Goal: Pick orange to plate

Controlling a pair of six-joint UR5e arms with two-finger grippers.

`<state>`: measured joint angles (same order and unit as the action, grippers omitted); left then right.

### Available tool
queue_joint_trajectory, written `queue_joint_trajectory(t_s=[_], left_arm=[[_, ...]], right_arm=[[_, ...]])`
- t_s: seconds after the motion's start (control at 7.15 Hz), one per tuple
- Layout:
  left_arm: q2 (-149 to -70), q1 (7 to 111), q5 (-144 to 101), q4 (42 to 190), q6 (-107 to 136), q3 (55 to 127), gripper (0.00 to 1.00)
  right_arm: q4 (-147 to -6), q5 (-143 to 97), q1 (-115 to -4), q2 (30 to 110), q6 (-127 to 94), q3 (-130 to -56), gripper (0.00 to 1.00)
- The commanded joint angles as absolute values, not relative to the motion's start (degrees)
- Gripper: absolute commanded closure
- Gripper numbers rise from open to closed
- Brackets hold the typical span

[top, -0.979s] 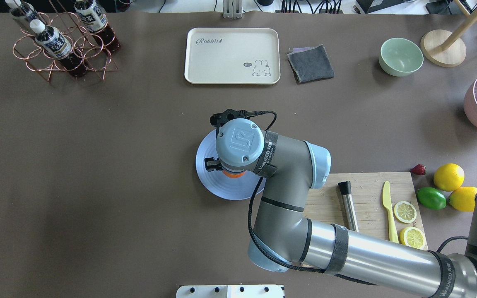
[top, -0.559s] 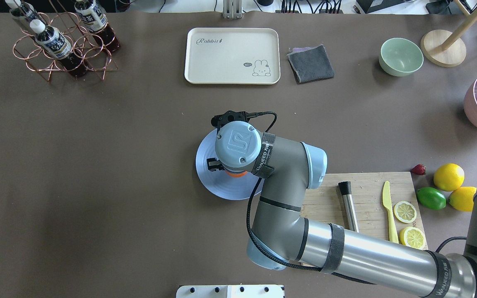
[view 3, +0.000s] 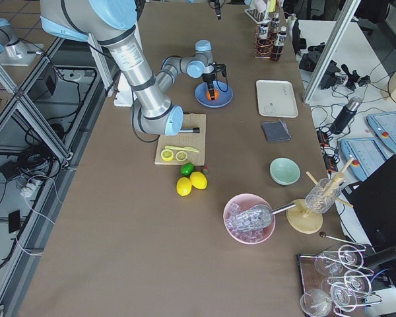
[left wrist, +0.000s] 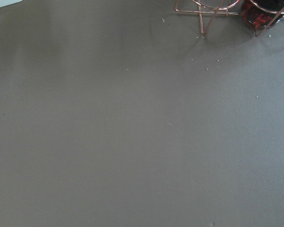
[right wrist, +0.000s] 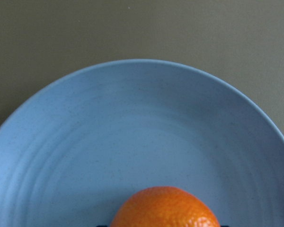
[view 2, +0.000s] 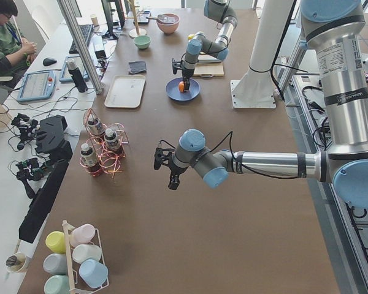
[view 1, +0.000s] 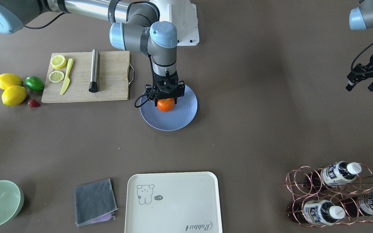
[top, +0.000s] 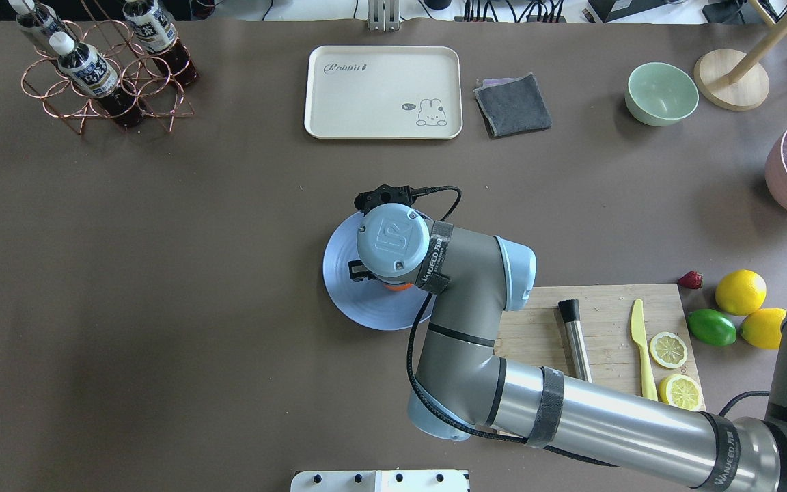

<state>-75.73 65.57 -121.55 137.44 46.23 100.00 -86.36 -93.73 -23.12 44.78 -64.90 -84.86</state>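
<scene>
Front-facing exterior view: the right fingers (view 1: 158,98) point straight down over the plate (view 1: 173,122) and are opening around the orange (view 1: 166,105), one finger on each side of its upper half. The fruit sits low over the plate's middle, a little toward the robot's side; whether it touches the plate I cannot tell. The right wrist camera looks across the blue plate, with the orange's top at the bottom edge of its view. The plate lies flat on the brown surface (view 1: 244,129), just beside the handle end of a wooden cutting board (view 1: 112,77) that carries lemon slices, a yellow knife and a metal rod. The left fingers (view 1: 351,84) hang well apart from all this, spread wide and holding nothing, over bare surface near a copper bottle rack (view 1: 306,187). A cream tray (view 1: 173,207) lies beyond the plate, on the side away from the robot.
</scene>
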Motion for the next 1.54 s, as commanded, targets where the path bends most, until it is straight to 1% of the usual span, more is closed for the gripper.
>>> queue_joint_trajectory(t_s=[0.0, 0.14, 0.28, 0.42, 0.56, 0.7, 0.84, 0.98, 1.12, 1.26, 1.4], left_arm=[[-76.0, 65.6, -121.6, 137.5, 46.3, 99.9, 0.02], [-76.2, 65.6, -121.6, 137.4, 46.3, 99.9, 0.02], [-76.2, 65.6, -121.7, 137.4, 46.3, 100.2, 0.02], [-76.1, 65.7, -123.2, 137.5, 46.2, 100.6, 0.02], [-75.7, 66.2, -125.2, 139.0, 46.1, 100.9, 0.02], [-75.6, 66.4, -125.6, 139.0, 46.1, 101.4, 0.02], [-75.6, 67.3, -127.5, 138.0, 35.4, 101.3, 0.02], [-76.3, 73.5, -129.4, 130.1, 24.6, 101.9, 0.02], [-76.5, 76.8, -129.3, 122.3, 17.1, 103.5, 0.02], [-77.1, 79.7, -128.9, 117.1, 9.7, 103.5, 0.02], [-79.8, 82.9, -128.5, 110.0, 2.4, 103.4, 0.02]], right_arm=[[-86.4, -93.7, -24.2, 43.8, -64.6, -86.0, 0.0], [-87.1, -97.4, -26.3, 43.7, -64.8, -88.7, 0.0], [-91.7, -102.3, -29.9, 44.4, -64.7, -93.9, 0.0], [-99.2, -106.0, -33.6, 45.3, -64.3, -100.0, 0.0], [-102.0, -108.5, -37.1, 50.4, -61.6, -106.2, 0.0], [-102.2, -112.9, -43.0, 56.2, -54.0, -109.6, 0.0], [-102.0, -119.5, -51.2, 61.6, -44.9, -109.8, 0.0], [-102.0, -122.3, -58.8, 67.6, -33.1, -109.3, 0.0], [-102.0, -124.7, -66.6, 73.9, -19.4, -107.8, 0.0], [-101.9, -127.2, -74.5, 78.7, -8.4, -104.8, 0.0], [-101.6, -128.7, -81.1, 82.9, 0.4, -101.5, 0.0]])
